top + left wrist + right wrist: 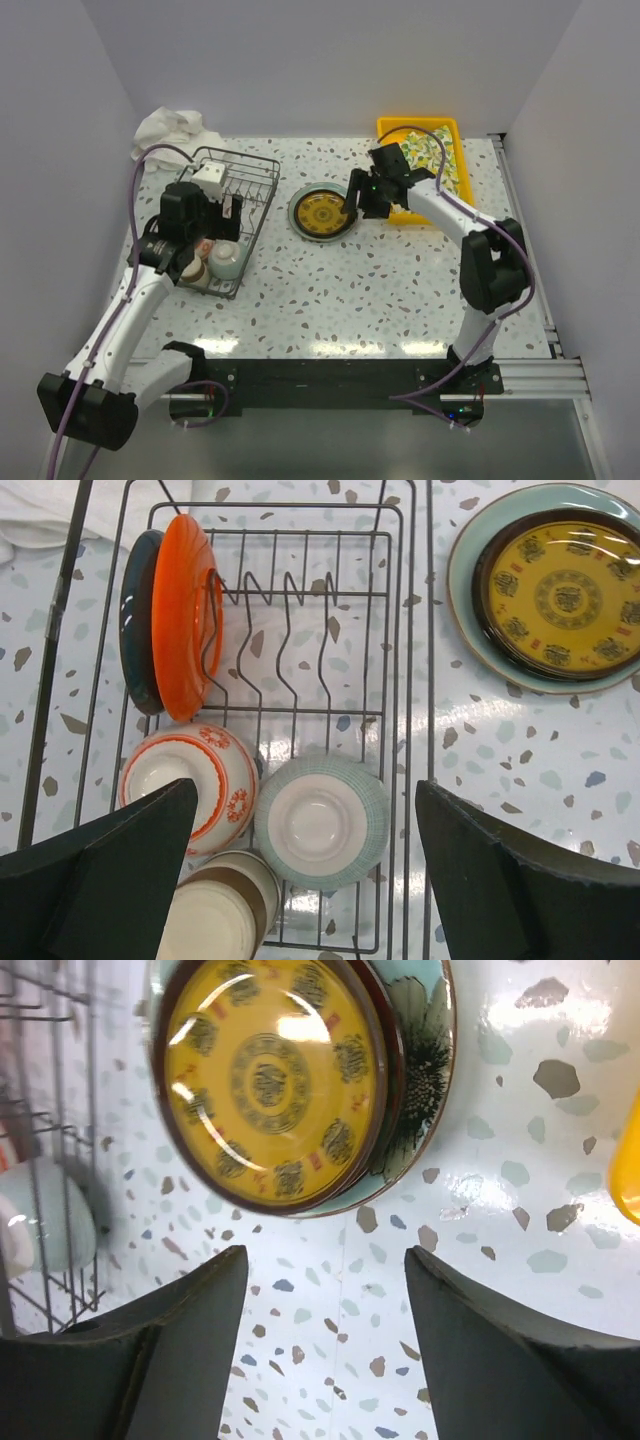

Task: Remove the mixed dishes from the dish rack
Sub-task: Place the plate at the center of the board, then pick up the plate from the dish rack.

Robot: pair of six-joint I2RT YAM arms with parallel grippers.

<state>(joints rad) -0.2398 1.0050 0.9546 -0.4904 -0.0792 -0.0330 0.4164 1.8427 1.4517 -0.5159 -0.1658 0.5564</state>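
Left fingers (110,880): spread wide, empty, above the dish rack (255,190).
Rack, near end: cup (215,920), red-white bowl (190,780), teal-striped bowl (320,820).
Rack, far end: orange plate (185,610) and dark teal plate (135,620), upright, touching.
Right fingers (520,1350): apart, empty, above the yellow-patterned plate (270,1080) stacked on the pale green plate (425,1040), on the surface (400,290) beside the rack.
Yellow tray (392,124): farthest, right.

I read no text anywhere; medallion marks on yellow-centred plate (270,1080), 12 o'clock in right wrist view, were illegible.

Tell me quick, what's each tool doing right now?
Left tool: open, empty, over the dish rack.
Right tool: open, empty, by the yellow patterned plate.
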